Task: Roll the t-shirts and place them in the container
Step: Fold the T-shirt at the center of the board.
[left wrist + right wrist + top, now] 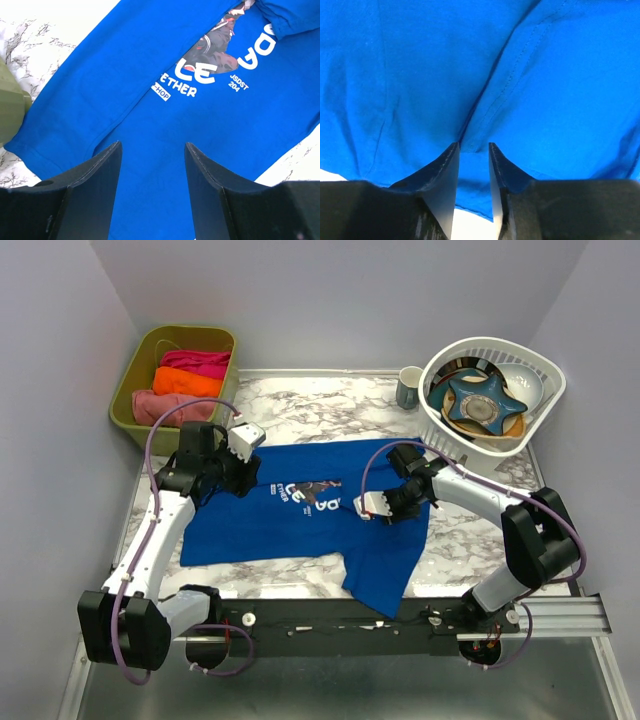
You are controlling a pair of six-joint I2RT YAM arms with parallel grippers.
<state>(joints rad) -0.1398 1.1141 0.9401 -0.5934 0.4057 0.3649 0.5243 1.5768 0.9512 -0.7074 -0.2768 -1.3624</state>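
Note:
A royal-blue t-shirt (300, 515) with a white-and-dark chest print lies spread on the marble table, one part hanging toward the near edge. My left gripper (250, 480) is open and hovers over the shirt's upper left part; the left wrist view shows its jaws (152, 145) wide apart above the blue cloth (150, 100). My right gripper (388, 512) is at the shirt's right side. In the right wrist view its jaws (473, 145) stand close together with a puckered fold of the shirt (530, 90) between them. Pink (158, 406), orange (188, 382) and magenta (196, 362) rolls lie in a bin.
The olive-green bin (140, 355) stands at the back left, its corner also showing in the left wrist view (10, 115). A white basket (540, 375) with dishes and a grey cup (410, 387) stand at the back right. Marble table (310, 405) shows behind the shirt.

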